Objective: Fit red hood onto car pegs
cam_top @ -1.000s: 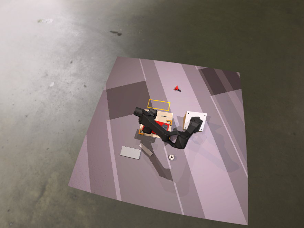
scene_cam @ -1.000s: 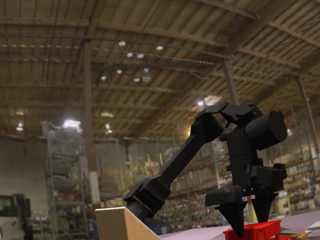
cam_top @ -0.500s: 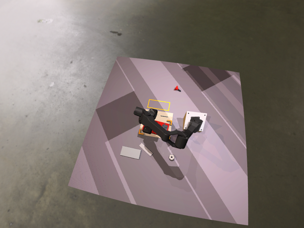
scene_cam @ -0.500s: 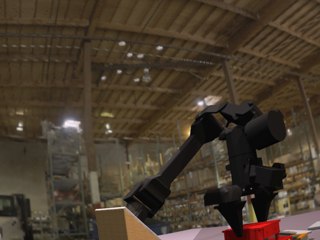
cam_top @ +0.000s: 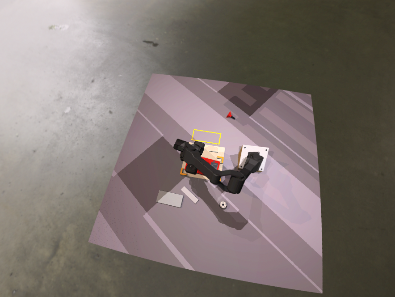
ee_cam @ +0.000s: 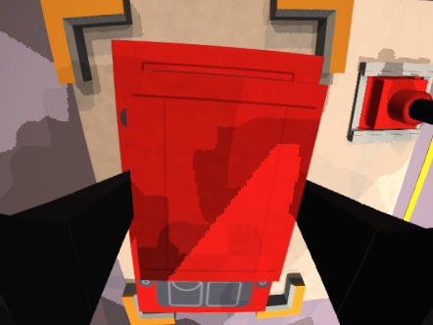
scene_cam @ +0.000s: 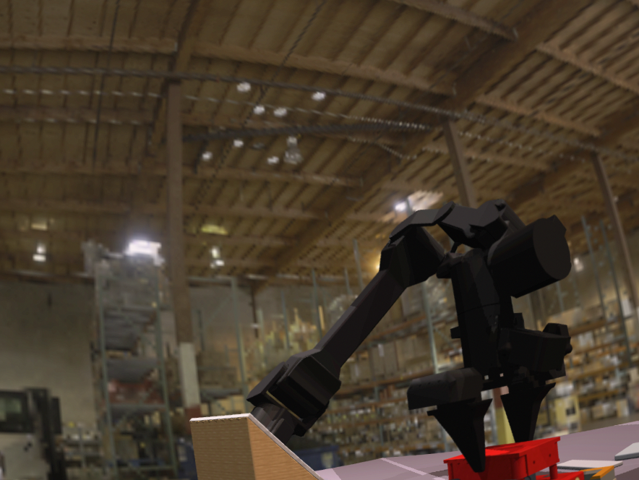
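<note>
Red hood [ee_cam: 216, 171] is pinched across its sides by our gripper [ee_cam: 216, 215], directly above the chassis [ee_cam: 196, 294] in the orange-cornered jig [ee_cam: 78, 34]; beside the jig, a grey tray [ee_cam: 360, 105] holds a red plug [ee_cam: 399, 105].

Black tool [ee_cam: 216, 206]: fingers cut off by side edges in wrist view. Red flat-roofed hood shell [ee_cam: 216, 176] hides pegs, engine block, most of red car chassis [ee_cam: 196, 294]. Top view: black arm covers hood. Exterior view: hood [scene_cam: 503, 457] cut off by bottom edge.
</note>
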`<state>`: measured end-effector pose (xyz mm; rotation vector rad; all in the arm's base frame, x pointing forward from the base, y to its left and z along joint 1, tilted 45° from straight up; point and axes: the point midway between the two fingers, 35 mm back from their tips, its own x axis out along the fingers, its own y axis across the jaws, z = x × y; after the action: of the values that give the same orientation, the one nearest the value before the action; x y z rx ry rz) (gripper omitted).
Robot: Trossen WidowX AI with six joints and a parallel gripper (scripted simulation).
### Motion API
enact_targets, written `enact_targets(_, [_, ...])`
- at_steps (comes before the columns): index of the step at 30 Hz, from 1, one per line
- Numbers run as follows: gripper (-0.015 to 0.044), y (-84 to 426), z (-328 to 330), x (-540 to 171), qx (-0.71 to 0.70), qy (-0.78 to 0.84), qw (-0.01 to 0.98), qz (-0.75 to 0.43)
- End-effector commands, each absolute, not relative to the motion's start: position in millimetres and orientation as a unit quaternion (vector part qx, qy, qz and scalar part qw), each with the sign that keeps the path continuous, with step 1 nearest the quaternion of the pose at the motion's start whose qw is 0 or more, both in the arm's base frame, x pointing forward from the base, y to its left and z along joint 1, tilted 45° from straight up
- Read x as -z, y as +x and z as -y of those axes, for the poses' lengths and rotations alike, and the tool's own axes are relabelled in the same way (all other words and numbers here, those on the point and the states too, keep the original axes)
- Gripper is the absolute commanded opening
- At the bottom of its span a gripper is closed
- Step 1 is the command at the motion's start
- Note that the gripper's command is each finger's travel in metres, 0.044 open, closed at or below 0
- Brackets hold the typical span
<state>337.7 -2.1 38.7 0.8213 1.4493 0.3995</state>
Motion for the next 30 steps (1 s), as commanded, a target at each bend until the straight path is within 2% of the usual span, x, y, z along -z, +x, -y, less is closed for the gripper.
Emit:
enact_targets(1, [0.0,338.1,1.9,-39.2,-0.177,0.36,0.658,-0.637])
enact_targets(30, [0.0,339.6,-6.1,-31.2,-0.177,0.361,0.658,-0.637])
